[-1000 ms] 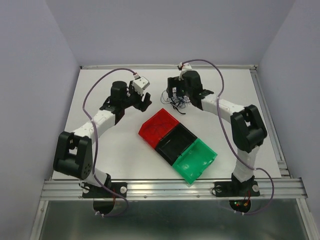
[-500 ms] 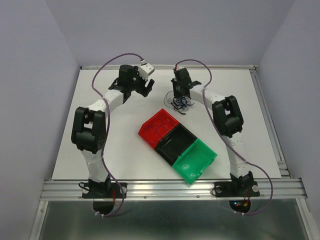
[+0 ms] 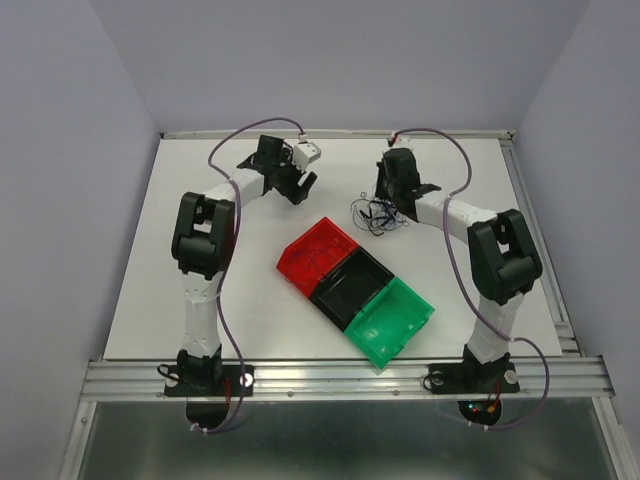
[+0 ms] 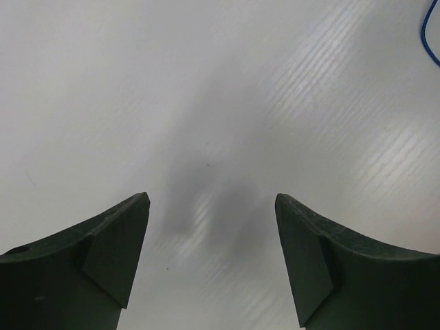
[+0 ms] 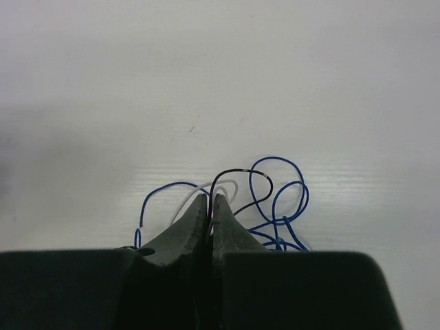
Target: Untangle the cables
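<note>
The cables (image 3: pixel 378 216) lie as a small tangle of thin black, white and blue wires on the white table (image 3: pixel 230 280), behind the bins. My right gripper (image 3: pixel 386 204) stands over the tangle's right side. In the right wrist view this gripper (image 5: pixel 211 200) is shut, with a black wire (image 5: pixel 240 173) and a white wire (image 5: pixel 199 190) pinched between its tips, and blue loops (image 5: pixel 280 199) spread to the right. My left gripper (image 3: pixel 300 185) hovers to the left of the tangle, apart from it. Its jaws (image 4: pixel 212 201) stand open over bare table, with a blue wire (image 4: pixel 432 38) at the frame's edge.
Three joined bins run diagonally across the middle of the table: red (image 3: pixel 318 252), black (image 3: pixel 350 284) and green (image 3: pixel 392 318). Grey walls close in the table at the back and sides, and a metal rail (image 3: pixel 340 378) runs along the near edge.
My right gripper went from open to shut on wires and shifted right, dragging the tangle with it. My left arm stretched out and its gripper moved right and back, staying open.
</note>
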{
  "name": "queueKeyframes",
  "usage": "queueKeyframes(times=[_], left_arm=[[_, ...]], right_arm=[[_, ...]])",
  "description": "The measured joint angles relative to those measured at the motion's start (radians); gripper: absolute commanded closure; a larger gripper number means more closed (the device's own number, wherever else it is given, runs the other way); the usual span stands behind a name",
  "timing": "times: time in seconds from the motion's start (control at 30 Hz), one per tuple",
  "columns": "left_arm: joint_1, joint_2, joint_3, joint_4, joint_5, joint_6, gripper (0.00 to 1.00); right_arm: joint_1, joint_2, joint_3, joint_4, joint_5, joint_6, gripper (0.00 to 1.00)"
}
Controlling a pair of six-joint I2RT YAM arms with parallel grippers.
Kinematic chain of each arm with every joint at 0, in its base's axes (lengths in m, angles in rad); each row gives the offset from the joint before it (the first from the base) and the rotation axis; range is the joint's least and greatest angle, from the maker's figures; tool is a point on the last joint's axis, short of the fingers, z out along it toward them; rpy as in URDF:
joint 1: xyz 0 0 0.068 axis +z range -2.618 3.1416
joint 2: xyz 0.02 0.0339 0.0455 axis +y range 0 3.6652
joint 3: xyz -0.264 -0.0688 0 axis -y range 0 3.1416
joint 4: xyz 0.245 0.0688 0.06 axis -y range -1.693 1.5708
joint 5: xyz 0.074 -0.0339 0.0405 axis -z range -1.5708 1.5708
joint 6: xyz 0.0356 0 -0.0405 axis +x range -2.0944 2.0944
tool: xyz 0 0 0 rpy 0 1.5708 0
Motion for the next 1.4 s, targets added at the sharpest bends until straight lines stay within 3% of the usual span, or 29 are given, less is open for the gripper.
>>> queueKeyframes(times=[0.2,0.47,0.87,1.1,1.23,1.4], left_arm=[[-0.009,-0.019,-0.029,-0.011,0.048,0.006,0.15],[-0.037,-0.105,-0.129,0.013,0.093,0.025,0.15],[-0.045,-0.179,-0.137,0.051,0.106,0.041,0.15],[-0.045,-0.307,-0.08,0.073,0.123,-0.018,0.15],[-0.045,-0.323,0.021,0.119,0.199,-0.087,0.15],[-0.045,-0.396,-0.034,0.231,0.309,-0.175,0.15]], right_arm=[[0.002,-0.147,-0.192,0.163,0.029,0.049,1.0],[0.003,-0.199,-0.335,0.315,0.027,0.086,1.0],[0.003,-0.281,-0.294,0.383,-0.101,0.072,1.0],[0.003,-0.345,-0.135,0.374,-0.184,0.029,1.0],[0.003,-0.401,-0.103,0.386,-0.226,0.013,1.0],[0.003,-0.458,-0.132,0.45,-0.292,-0.005,1.0]])
